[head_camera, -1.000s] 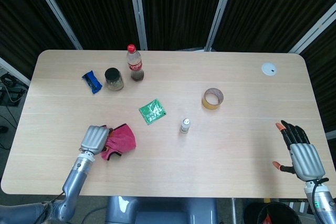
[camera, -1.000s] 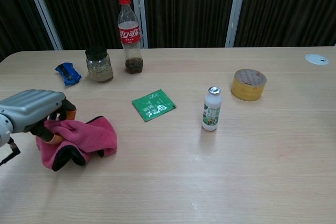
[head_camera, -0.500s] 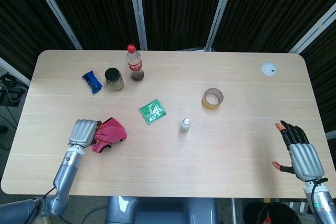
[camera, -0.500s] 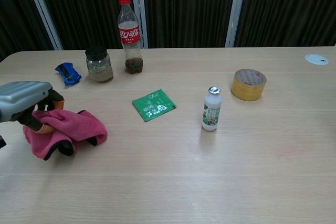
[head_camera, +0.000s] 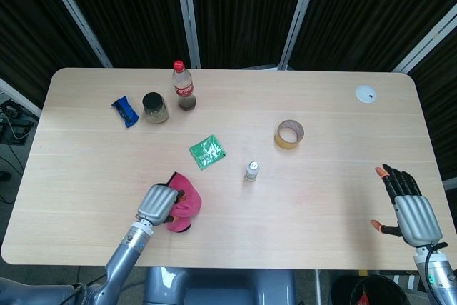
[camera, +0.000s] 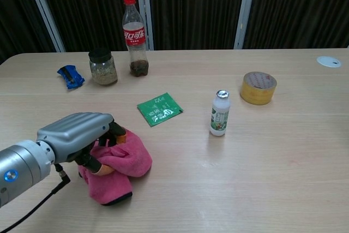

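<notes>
— Nearest?
— The left hand clutches a soft, crumpled pink cloth on the table's near-left wood; the right hand hangs spread, holding nothing.
— Beyond?
— A flat green sachet; a small white bottle; a tape roll; a glass jar; a cola bottle.

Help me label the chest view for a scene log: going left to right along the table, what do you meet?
Blue wrapper, left hand gripping the pink cloth, green packet, small white bottle, tape roll, white disc. The jar and cola bottle overlap the hand's span, so they are left out.
</notes>
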Tool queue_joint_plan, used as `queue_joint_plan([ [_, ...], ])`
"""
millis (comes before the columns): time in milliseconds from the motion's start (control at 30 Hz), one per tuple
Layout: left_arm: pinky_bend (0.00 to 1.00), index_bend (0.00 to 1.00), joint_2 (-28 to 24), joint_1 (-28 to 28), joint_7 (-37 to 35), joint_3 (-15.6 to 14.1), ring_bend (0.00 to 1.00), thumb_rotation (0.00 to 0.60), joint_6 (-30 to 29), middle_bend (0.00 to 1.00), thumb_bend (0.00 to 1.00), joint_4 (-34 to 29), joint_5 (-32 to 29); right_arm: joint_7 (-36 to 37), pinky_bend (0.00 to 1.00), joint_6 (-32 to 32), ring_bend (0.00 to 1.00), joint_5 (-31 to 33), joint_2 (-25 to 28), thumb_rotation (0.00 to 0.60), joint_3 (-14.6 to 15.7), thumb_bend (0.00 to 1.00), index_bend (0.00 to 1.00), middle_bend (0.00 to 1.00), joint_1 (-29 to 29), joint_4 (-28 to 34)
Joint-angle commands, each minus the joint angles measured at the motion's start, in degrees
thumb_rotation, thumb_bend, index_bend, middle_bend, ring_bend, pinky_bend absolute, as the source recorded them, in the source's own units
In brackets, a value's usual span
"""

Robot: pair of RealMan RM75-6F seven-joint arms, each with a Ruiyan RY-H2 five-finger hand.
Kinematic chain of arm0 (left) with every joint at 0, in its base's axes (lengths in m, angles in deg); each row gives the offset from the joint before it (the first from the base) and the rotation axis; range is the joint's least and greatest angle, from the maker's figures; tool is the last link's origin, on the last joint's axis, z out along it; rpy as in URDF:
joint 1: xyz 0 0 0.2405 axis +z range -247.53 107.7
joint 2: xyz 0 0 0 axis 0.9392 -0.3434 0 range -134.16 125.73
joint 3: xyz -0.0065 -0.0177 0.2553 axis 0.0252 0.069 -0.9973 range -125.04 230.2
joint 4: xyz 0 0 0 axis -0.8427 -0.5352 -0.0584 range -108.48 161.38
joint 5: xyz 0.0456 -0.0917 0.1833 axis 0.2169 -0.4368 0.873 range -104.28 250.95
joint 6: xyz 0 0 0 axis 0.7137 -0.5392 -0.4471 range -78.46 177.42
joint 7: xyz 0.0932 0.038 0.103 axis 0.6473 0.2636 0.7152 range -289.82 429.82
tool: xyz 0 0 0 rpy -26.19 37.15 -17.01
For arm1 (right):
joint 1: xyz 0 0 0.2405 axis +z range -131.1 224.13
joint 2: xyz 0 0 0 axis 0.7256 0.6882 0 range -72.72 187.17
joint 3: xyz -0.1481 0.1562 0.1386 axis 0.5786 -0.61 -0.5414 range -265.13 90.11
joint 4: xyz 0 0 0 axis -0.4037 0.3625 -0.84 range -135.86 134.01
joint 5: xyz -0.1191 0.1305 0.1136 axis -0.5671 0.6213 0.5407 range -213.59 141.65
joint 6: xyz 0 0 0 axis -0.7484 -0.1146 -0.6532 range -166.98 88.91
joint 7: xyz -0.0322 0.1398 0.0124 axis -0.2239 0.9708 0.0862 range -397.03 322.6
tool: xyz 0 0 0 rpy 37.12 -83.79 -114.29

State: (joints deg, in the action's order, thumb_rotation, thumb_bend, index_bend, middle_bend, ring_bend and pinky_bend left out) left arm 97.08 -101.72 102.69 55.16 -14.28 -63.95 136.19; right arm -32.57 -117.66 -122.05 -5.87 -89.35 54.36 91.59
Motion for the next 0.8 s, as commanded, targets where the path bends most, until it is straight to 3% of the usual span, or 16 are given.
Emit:
queue_joint_plan([
  [33, 0.60, 0.86, 1.36, -0.16, 1.14, -0.35, 0.55, 0.600, -0.25, 0.65, 0.67, -0.19, 0.25, 0.12, 0.00, 0.01, 0.00, 0.04, 0.03, 0.600, -0.02, 0.00, 0.00, 0.00, -0.01, 0.02],
  [267, 0.60, 0.86, 1.88, -0.55, 3.56, 0.29, 0.55, 0.600, -0.82, 0.64, 0.67, 1.81, -0.13, 0.14, 0.00, -0.01, 0.00, -0.09, 0.01, 0.600, 0.01, 0.00, 0.00, 0.00, -0.01, -0.02],
  [467, 0.60, 0.86, 0.62, -1.57, 4.65, 3.57, 0.55, 0.600, -0.55, 0.64, 0.67, 5.82, -2.68, 0.30, 0.00, 0.20, 0.00, -0.02, 0.09, 0.600, 0.05, 0.00, 0.00, 0.00, 0.03, 0.11],
  [800, 0.60, 0.86, -6.34, -2.24, 3.03, 7.60, 0.55, 0.600, -0.76, 0.64, 0.67, 8.31, -3.82, -0.07, 0.00, 0.38, 0.00, 0.04, 0.11, 0.600, 0.11, 0.00, 0.00, 0.00, 0.06, 0.23],
])
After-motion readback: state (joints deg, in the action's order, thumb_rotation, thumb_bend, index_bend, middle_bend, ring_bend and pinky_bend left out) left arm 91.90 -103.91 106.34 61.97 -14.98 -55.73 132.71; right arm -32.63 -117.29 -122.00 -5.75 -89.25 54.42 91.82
